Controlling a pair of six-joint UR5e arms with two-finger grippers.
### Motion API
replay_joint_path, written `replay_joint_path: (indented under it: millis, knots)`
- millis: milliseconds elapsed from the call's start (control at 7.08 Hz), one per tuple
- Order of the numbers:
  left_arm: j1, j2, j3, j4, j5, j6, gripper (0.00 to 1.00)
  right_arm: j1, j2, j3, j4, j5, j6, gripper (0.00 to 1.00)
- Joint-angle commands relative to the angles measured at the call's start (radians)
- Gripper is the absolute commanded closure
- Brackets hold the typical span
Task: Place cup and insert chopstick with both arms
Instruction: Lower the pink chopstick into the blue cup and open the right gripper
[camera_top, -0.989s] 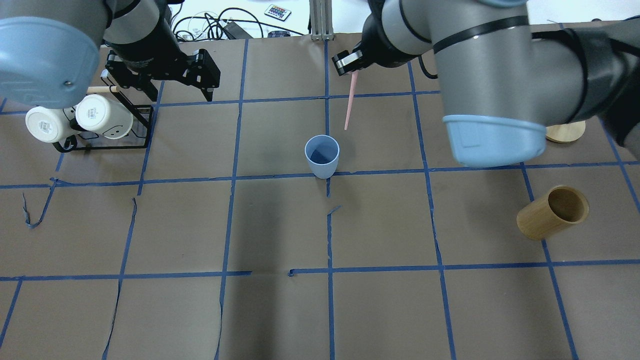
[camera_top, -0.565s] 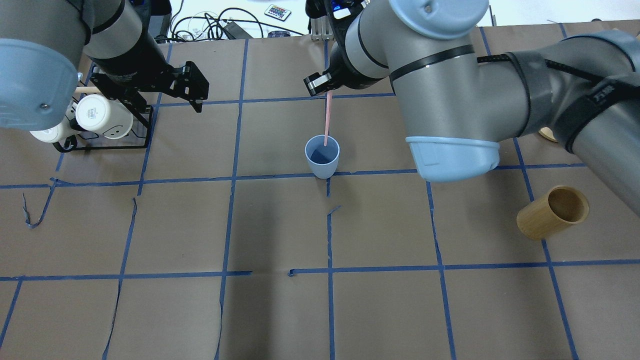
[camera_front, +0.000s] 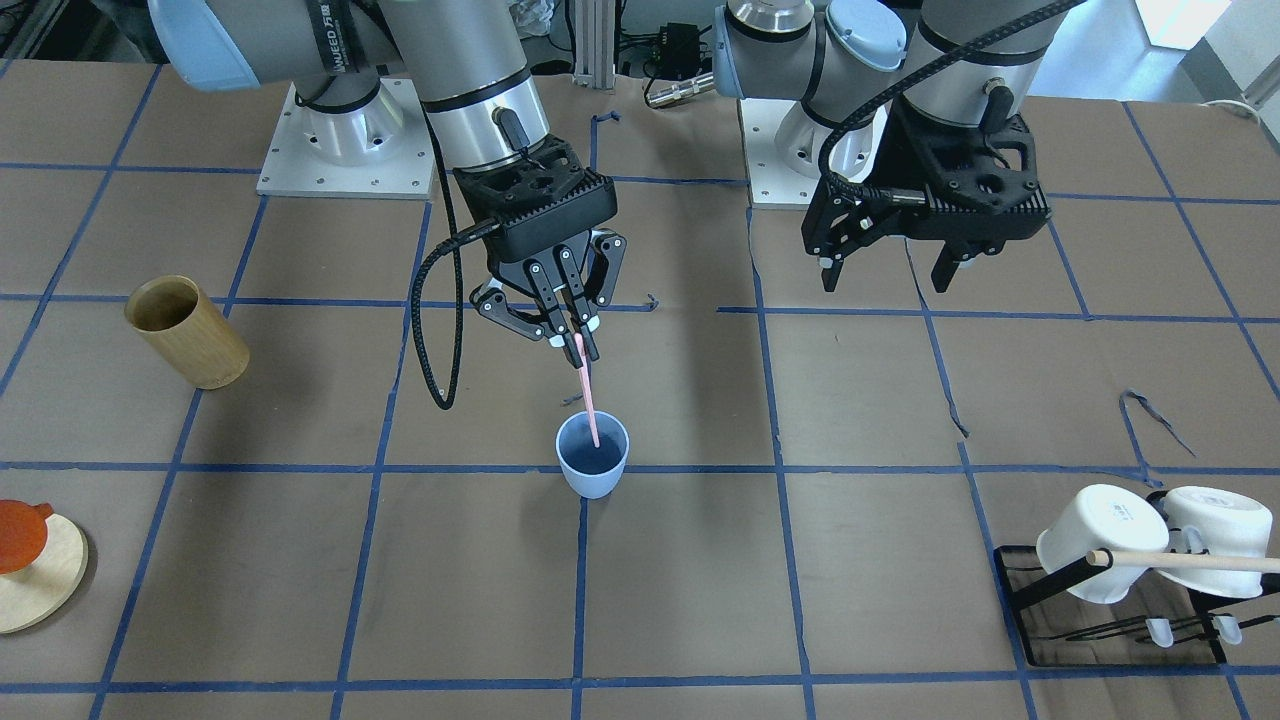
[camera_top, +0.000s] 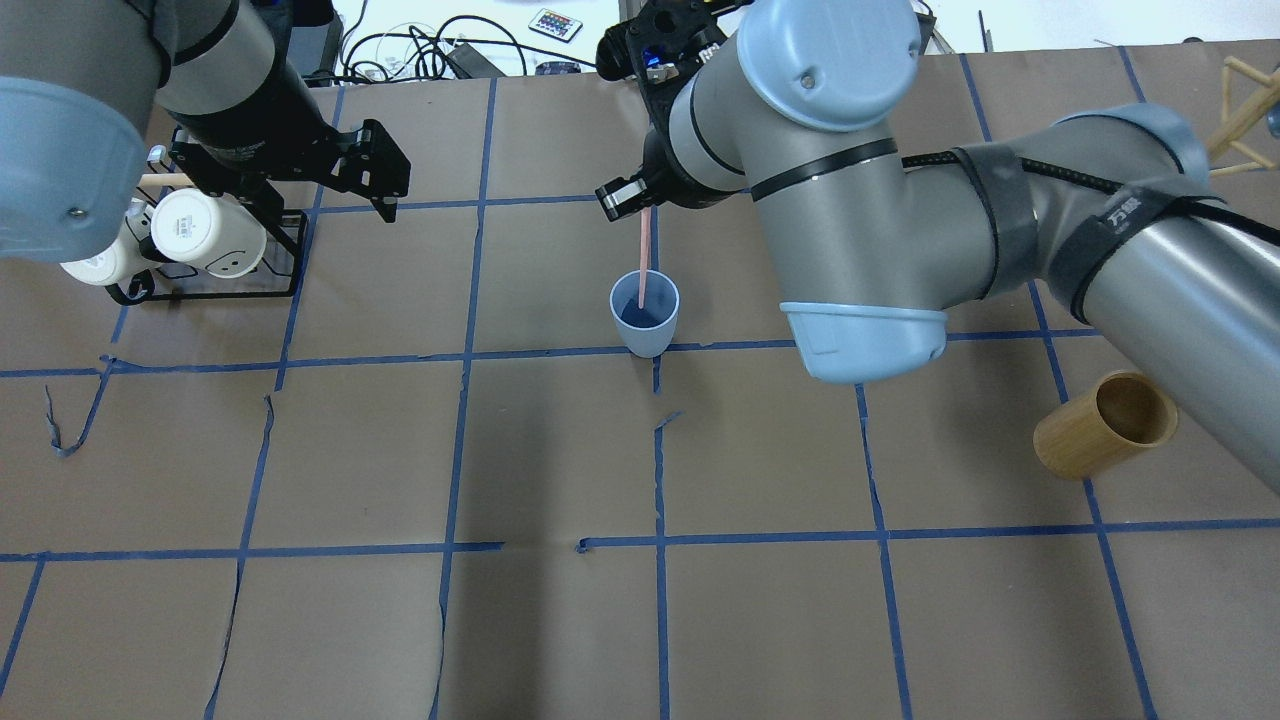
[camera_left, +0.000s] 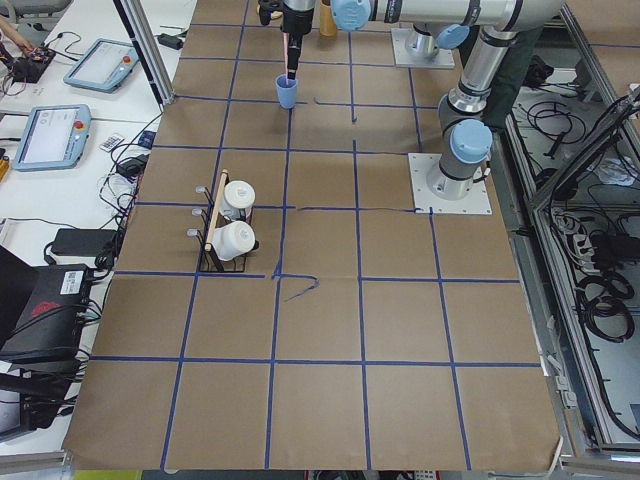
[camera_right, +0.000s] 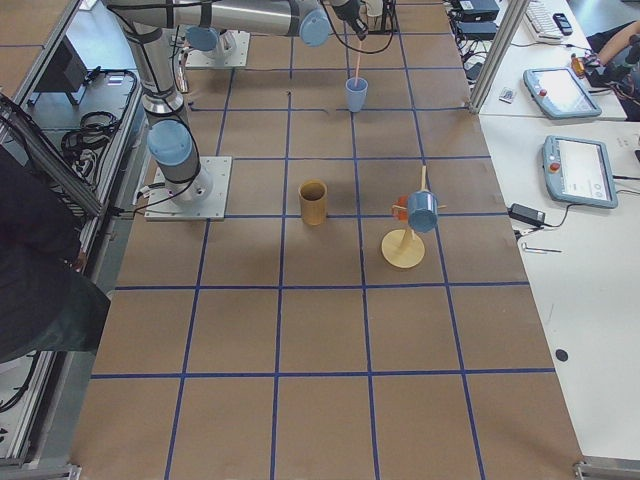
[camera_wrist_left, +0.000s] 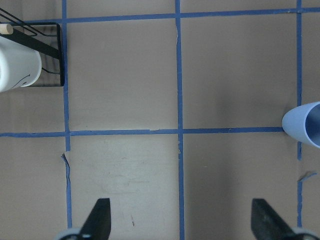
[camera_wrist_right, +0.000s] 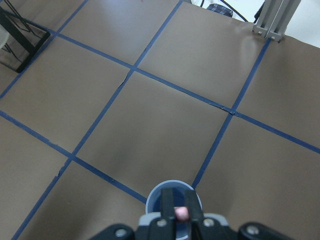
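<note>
The light blue cup (camera_front: 592, 458) stands upright on the brown table near its middle; it also shows in the overhead view (camera_top: 644, 318). My right gripper (camera_front: 581, 347) is shut on the top of the pink chopstick (camera_front: 589, 402). It holds the stick nearly upright above the cup, with the lower end inside the cup's mouth (camera_top: 641, 262). In the right wrist view the stick's top (camera_wrist_right: 181, 213) sits between the fingers, over the cup (camera_wrist_right: 155, 200). My left gripper (camera_front: 887, 283) is open and empty, hovering well apart from the cup, near the mug rack. The cup's edge (camera_wrist_left: 305, 123) shows in the left wrist view.
A black wire rack (camera_front: 1040, 575) holds two white mugs (camera_front: 1100, 542) and a wooden rod (camera_front: 1190, 562) at my far left. A tan bamboo cylinder (camera_top: 1105, 425) stands at my right. A round wooden stand with an orange piece (camera_front: 35, 560) is beyond it.
My right gripper has moved left with the chopstick, from beside the cup to over it, and the stick's lower end has gone into the cup. The left arm has drifted slightly left.
</note>
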Motion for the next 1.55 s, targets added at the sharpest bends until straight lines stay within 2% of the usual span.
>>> replay_joint_path:
  millis: [0, 283, 424, 565, 707, 848, 1130, 1413]
  knots:
    - [-0.001, 0.002, -0.004, 0.000, -0.001, -0.001, 0.00, -0.001, -0.002, 0.008, -0.017, -0.012, 0.129, 0.00]
    - [-0.003, 0.002, -0.004, 0.000, -0.001, -0.001, 0.00, -0.005, -0.005, -0.017, -0.012, -0.012, 0.145, 0.00]
    - [-0.001, 0.003, -0.007, 0.000, 0.000, -0.001, 0.00, -0.024, -0.007, -0.081, 0.079, -0.033, 0.142, 0.00]
    - [-0.003, 0.003, -0.007, 0.000, 0.000, -0.001, 0.00, -0.030, -0.007, -0.184, 0.284, -0.126, 0.142, 0.00]
    - [0.000, 0.003, -0.008, 0.000, 0.002, -0.001, 0.00, -0.065, -0.007, -0.287, 0.503, -0.136, 0.142, 0.00]
    - [0.003, 0.003, -0.007, 0.000, 0.002, -0.001, 0.00, -0.156, -0.010, -0.335, 0.683, -0.125, 0.141, 0.00]
    - [0.002, 0.002, -0.004, 0.000, -0.003, -0.001, 0.00, -0.258, -0.030, -0.333, 0.889, -0.141, 0.139, 0.00]
    - [0.005, 0.002, 0.002, 0.000, -0.003, -0.001, 0.00, -0.330, -0.035, -0.328, 1.030, -0.154, 0.135, 0.00]
